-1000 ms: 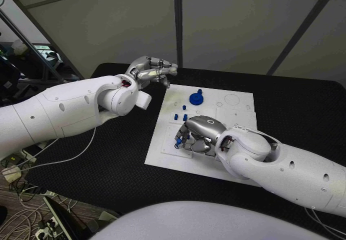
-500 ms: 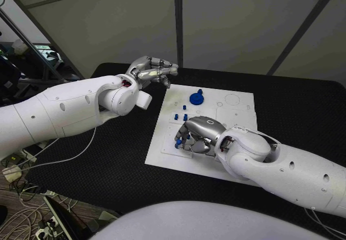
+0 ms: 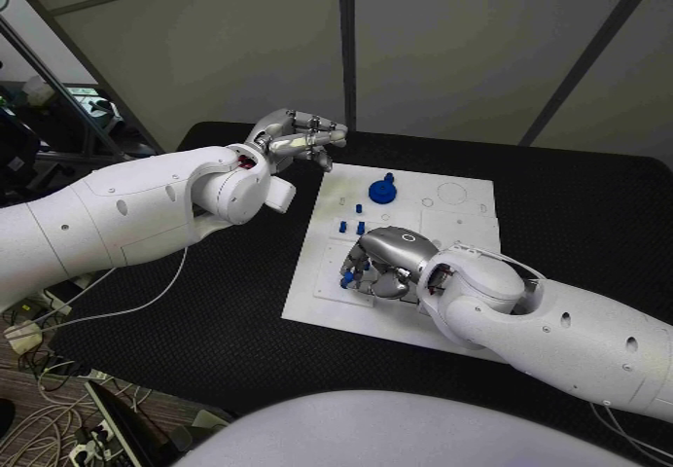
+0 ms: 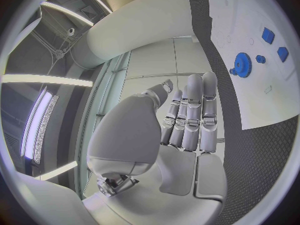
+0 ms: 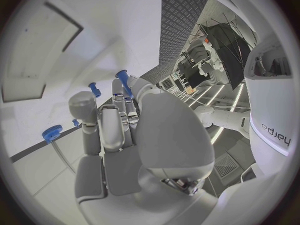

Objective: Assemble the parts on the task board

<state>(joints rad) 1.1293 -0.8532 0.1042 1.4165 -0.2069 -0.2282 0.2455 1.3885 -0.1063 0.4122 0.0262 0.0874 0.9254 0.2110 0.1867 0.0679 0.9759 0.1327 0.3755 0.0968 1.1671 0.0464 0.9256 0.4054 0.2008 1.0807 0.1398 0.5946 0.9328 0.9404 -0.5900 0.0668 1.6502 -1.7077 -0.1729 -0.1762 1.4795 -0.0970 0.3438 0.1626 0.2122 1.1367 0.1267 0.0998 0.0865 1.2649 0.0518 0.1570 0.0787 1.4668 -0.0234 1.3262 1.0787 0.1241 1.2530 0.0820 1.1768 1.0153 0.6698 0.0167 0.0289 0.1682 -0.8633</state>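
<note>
**Inspector:** White task board (image 3: 470, 209) lies in the middle of the black table (image 3: 589, 214). Report the hands relative to the board.

**Assistant:** The right hand (image 3: 381, 265) is down over the board's near-left portion, fingers curled inward. A small blue peg (image 3: 345, 277) shows at its fingertips on the side toward the board's left edge. In the right wrist view a blue peg (image 5: 124, 81) stands up from between the fingers, so I judge it pinched there. The left hand (image 3: 292, 136) is off the board, above the table beyond the board's far-left corner, fingers drawn together and holding nothing I can see.

**Inspector:** Other parts?

**Assistant:** A blue gear (image 3: 381, 188) stands on the board's far-left area, with several small blue pieces (image 3: 351, 224) between it and the right hand.

**Inspector:** Risks from here?

**Assistant:** Three, in my judgement. First, the hand covers the target hole from above, so alignment cannot be confirmed; a tilted peg could jam at the hole's lip or skid across the board. Second, the pinch is at the fingertips on a small part; any side load during pressing could twist it out, and it could roll off the left edge onto the table. Third, the curled fingers sit near the small blue pieces; a sweep toward the gear could knock them. The board appears unclamped, and the left hand is not steadying it, so a hard push might shift it.
</note>
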